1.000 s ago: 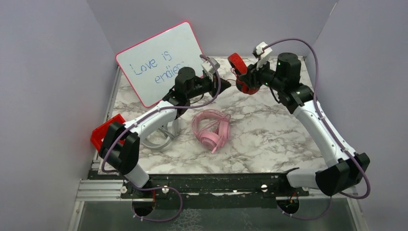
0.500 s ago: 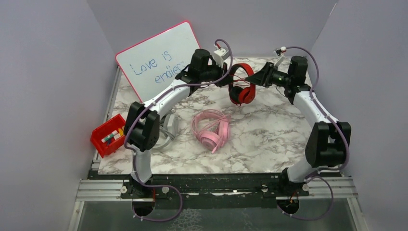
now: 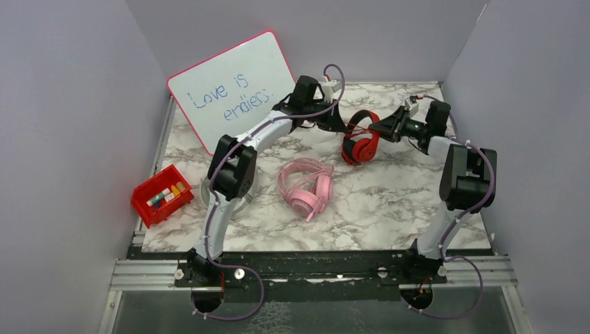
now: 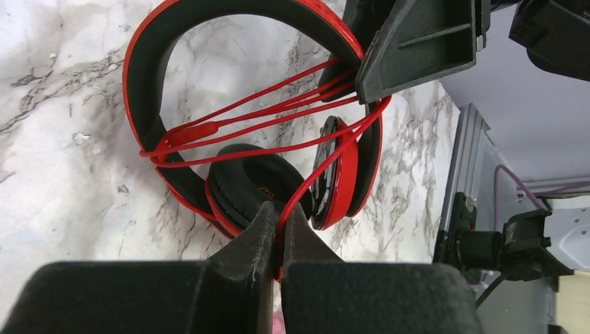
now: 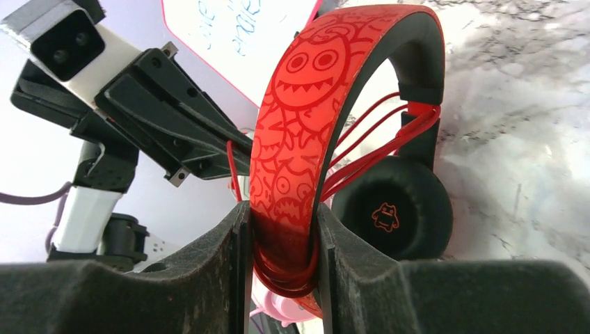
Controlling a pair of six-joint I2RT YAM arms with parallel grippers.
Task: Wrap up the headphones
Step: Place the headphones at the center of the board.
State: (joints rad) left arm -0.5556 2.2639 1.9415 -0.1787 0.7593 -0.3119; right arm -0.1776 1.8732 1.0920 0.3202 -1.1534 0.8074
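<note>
The table (image 3: 389, 198) is a flat slab with a glossy white marble pattern veined in grey, walled on three sides by plain matte lilac panels. A rectangular whiteboard (image 3: 229, 87) with rounded corners and a pink-red frame leans at the far left; on it, in blue handwriting, is "Love is endless."

The pink headphones (image 3: 306, 184) lie on the marble near the middle. They are smooth and pastel, with round padded cups, and their thin pink cable is coiled about them.

The red-and-black headphones (image 3: 358, 141) are at the far middle of the table, between the two grippers. The outside of the band (image 5: 299, 104) is glossy red plastic printed with grinning cartoon monster faces. Its inner lining (image 4: 149, 90) is matte black, and the cups are round with soft black pads. Whether the cups touch the marble cannot be told.

The right gripper (image 5: 282, 226) has its flat black fingers clamped on either edge of the band. The left gripper (image 4: 278, 219) has its tapered black fingertips pressed together, pinching the red cable (image 4: 278, 115).

A small red plastic bin (image 3: 161, 195) sits at the table's left edge with little coloured pieces inside.

The thin, round cable runs in several taut strands across the band's opening. One ear pad carries a tiny red monster logo (image 5: 385, 217).
</note>
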